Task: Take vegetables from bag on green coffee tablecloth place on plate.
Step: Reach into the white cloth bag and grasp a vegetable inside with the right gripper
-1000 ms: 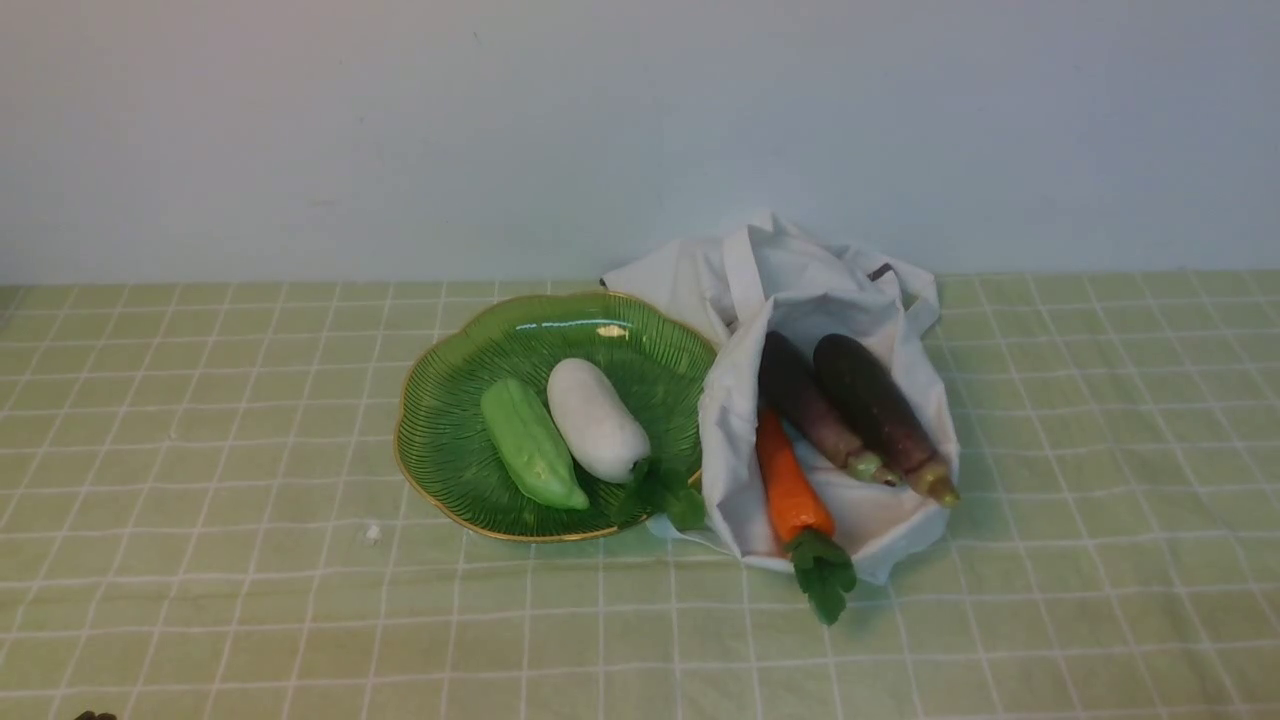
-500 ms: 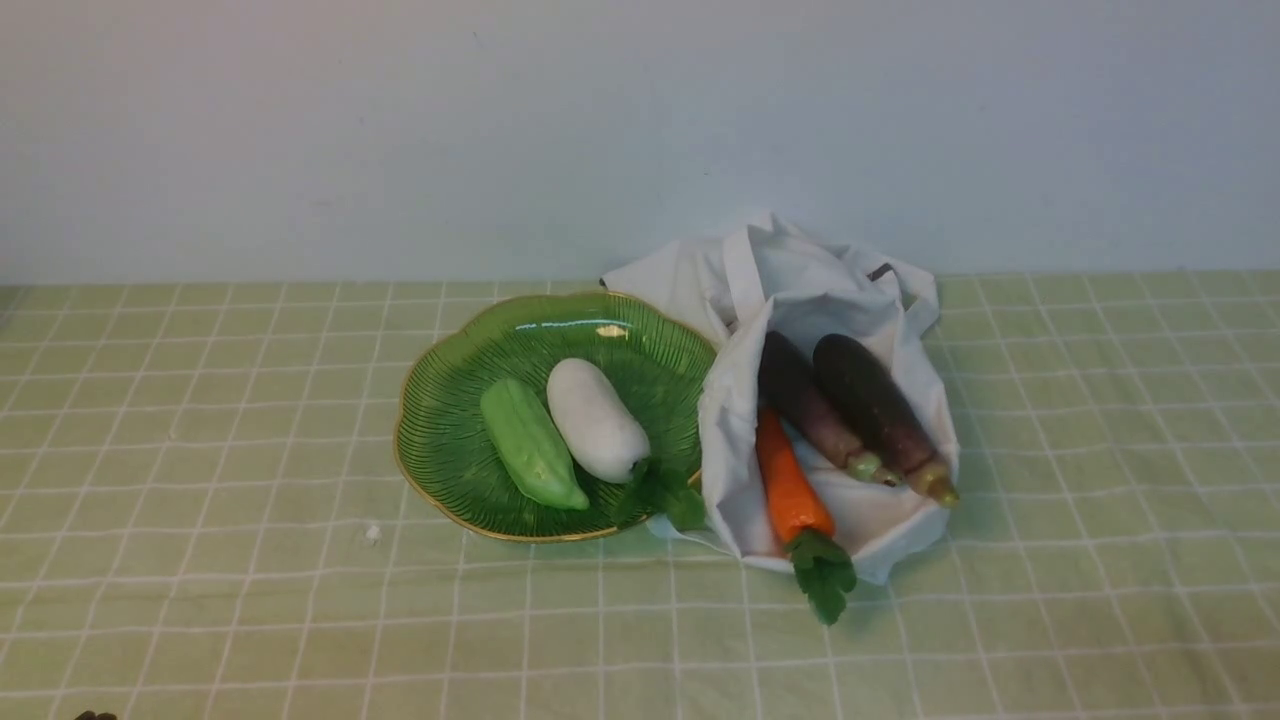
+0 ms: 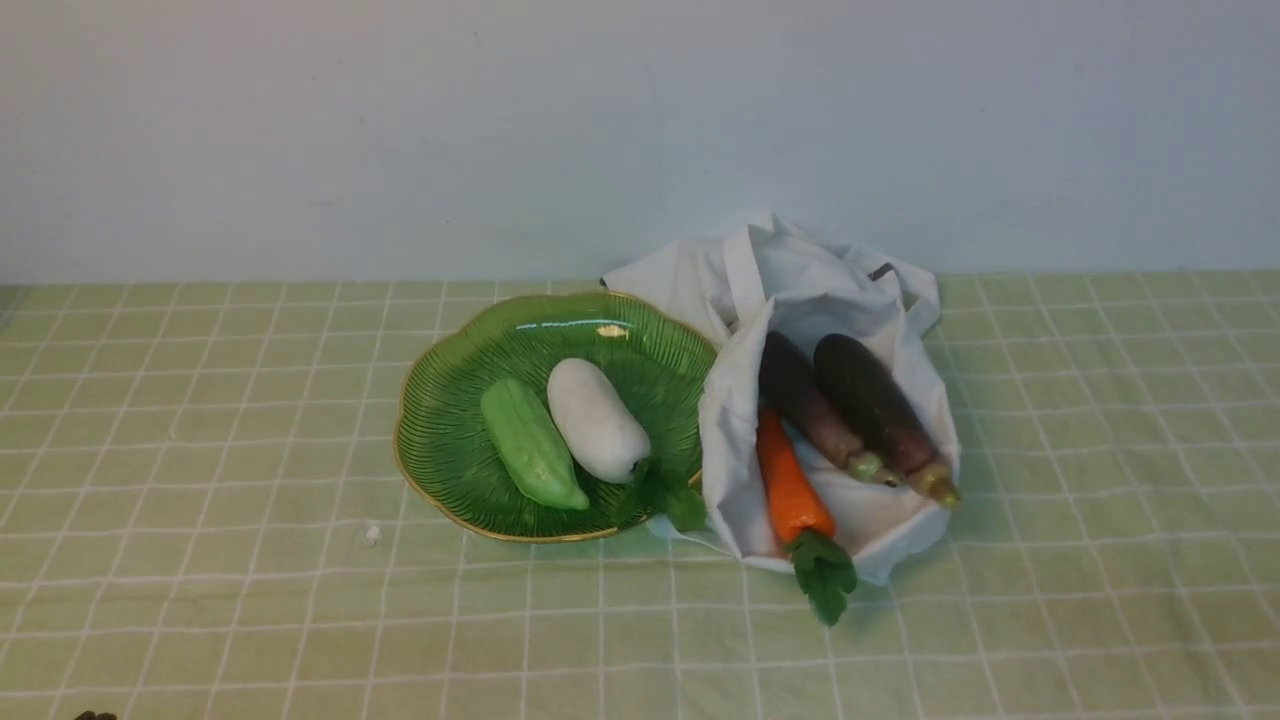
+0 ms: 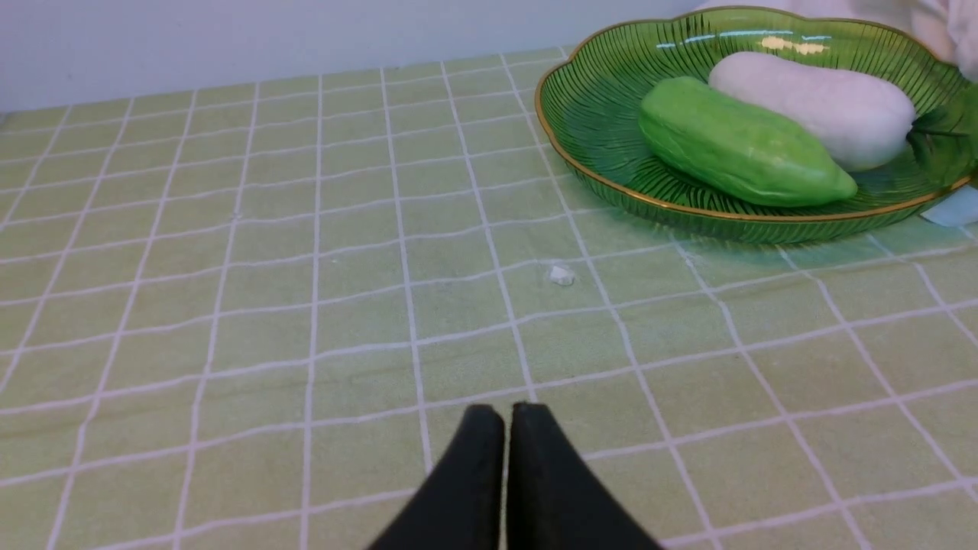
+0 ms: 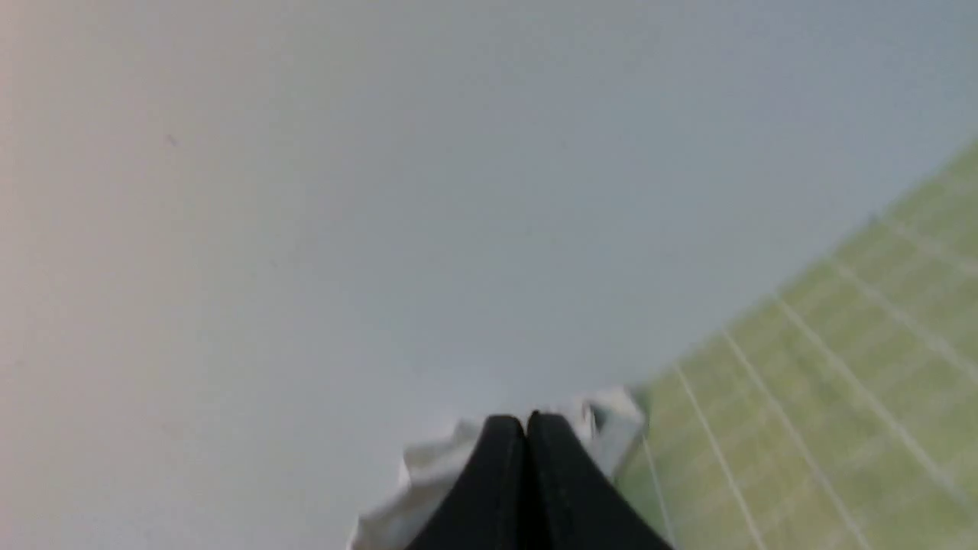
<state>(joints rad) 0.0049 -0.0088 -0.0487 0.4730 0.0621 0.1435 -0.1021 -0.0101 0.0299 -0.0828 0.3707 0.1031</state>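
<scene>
Left gripper [image 4: 506, 413]: two black tapered fingers pressed together, nothing between them, low over the cloth.
Tablecloth [image 3: 200, 400]: pale green fabric with a thin white grid, directly under the left fingers and running ahead of them to the wall.
Crumb [image 4: 561, 275]: a small white speck on the cloth, ahead of the left fingertips, between them and the plate.
Plate [image 3: 397, 450]: glossy dark green, ribbed, leaf-shaped with a gold rim; ahead and to the right of the left fingers, well apart.
Gourd [image 3: 530, 445]: light green toy, lying on the plate.
Radish [image 3: 595, 420]: white toy with dark leaves, on the plate, touching the gourd.
Bag [image 3: 800, 270]: crumpled white cloth tote, against the plate's right edge, its mouth open.
Carrot [image 3: 790, 490]: orange, in the bag's mouth, green leaves spilling onto the cloth.
Eggplants [image 3: 815, 405]: two dark purple ones side by side in the bag, right of the carrot.
Right gripper [image 5: 526, 420]: black fingers closed tight, empty; white bag fabric shows just beyond the tips.
</scene>
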